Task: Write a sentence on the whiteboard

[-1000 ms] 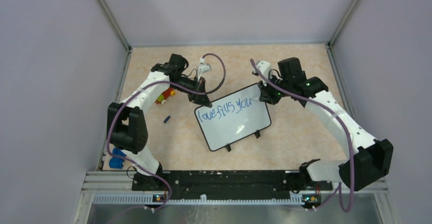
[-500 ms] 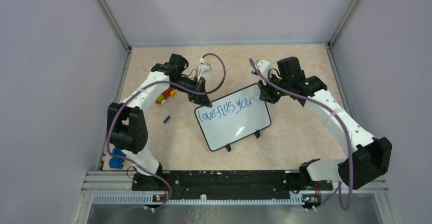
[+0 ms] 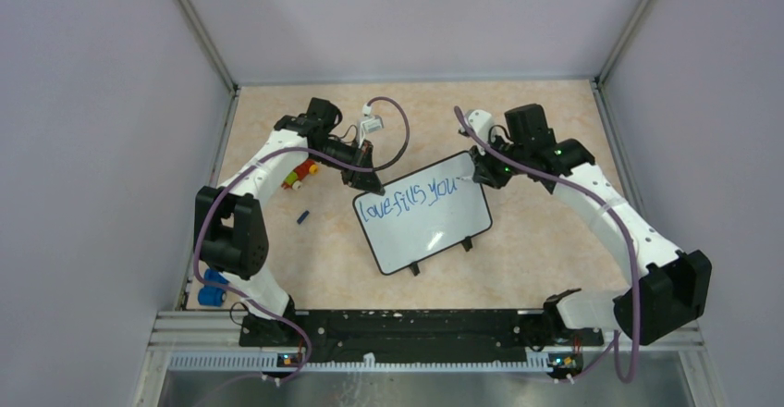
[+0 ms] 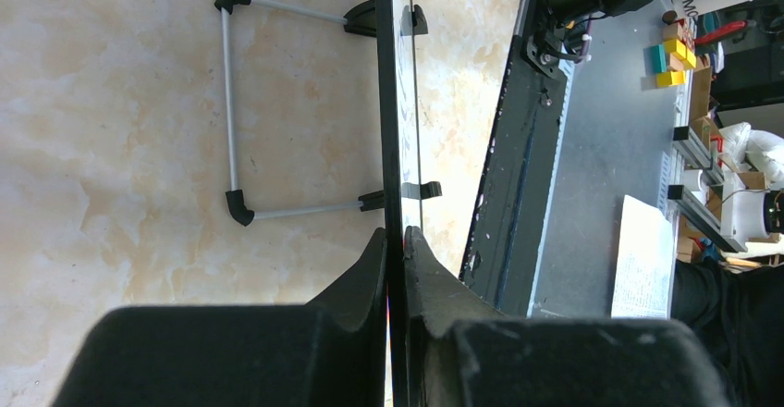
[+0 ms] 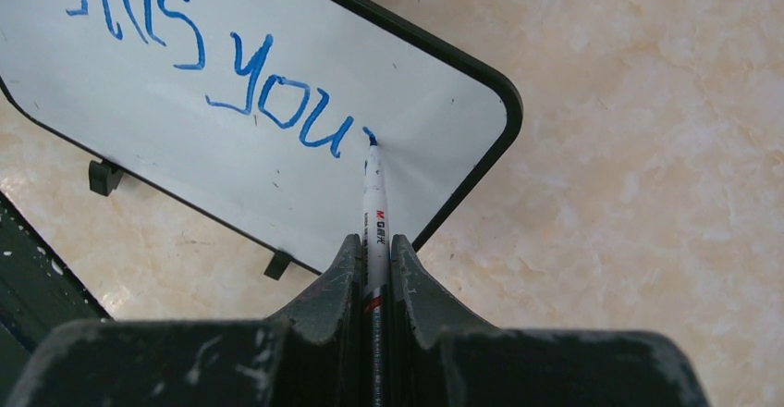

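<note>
The whiteboard (image 3: 427, 231) stands tilted on its feet in the middle of the table. Blue lettering (image 3: 407, 200) on it reads "love fills you" in one slanted line; the right wrist view shows "fills you" (image 5: 277, 102). My left gripper (image 3: 367, 181) is shut on the board's upper left edge (image 4: 391, 102), seen edge-on between its fingers. My right gripper (image 3: 480, 175) is shut on a white marker (image 5: 374, 213), whose blue tip touches the board just right of the "u".
A blue marker cap (image 3: 302, 216) lies left of the board. Red, yellow and green items (image 3: 298, 175) lie under the left arm. A blue object (image 3: 212, 289) sits near the left base. The board's wire stand (image 4: 231, 111) rests on the table behind it.
The right gripper has shifted slightly with the marker at the end of "you". The left arm and the board have not moved.
</note>
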